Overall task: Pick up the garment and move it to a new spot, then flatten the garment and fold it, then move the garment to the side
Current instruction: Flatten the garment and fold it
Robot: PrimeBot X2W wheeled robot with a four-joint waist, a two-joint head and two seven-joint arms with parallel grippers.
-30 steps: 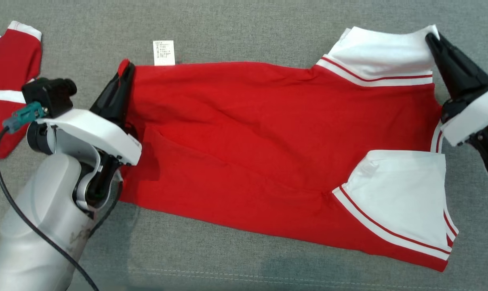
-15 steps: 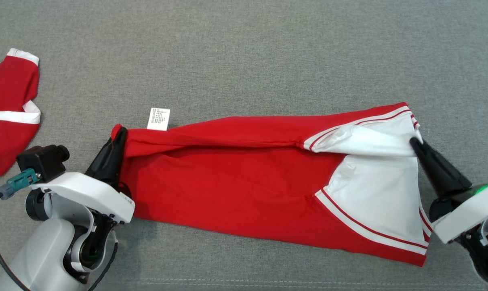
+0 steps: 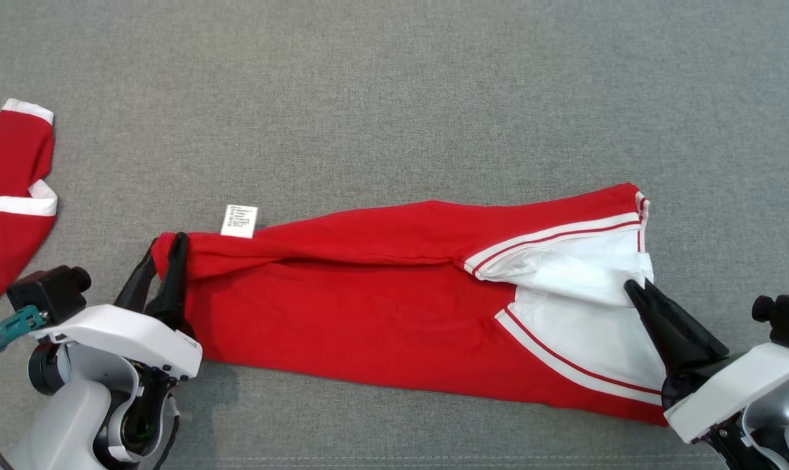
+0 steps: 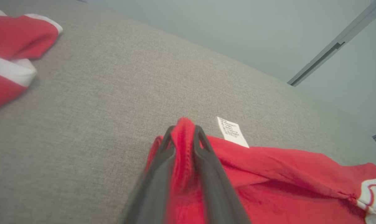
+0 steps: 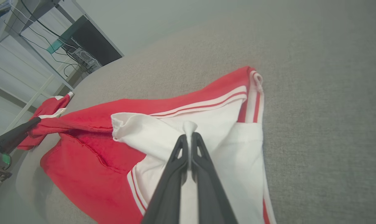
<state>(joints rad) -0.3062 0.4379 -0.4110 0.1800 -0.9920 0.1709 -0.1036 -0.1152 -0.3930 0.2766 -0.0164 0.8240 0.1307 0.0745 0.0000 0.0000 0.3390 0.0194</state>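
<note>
The left gripper (image 3: 166,243) pinches the red hem corner, and the right gripper (image 3: 629,288) pinches the white sleeve of the red shirt (image 3: 381,300), which lies across the near tabletop (image 3: 394,98). In the last second they drew its far edge toward the robot, doubling it lengthwise, so the fold looks nearly laid. The surface is grey woven cloth, and a pale panel (image 5: 93,46) stands beyond it.
</note>
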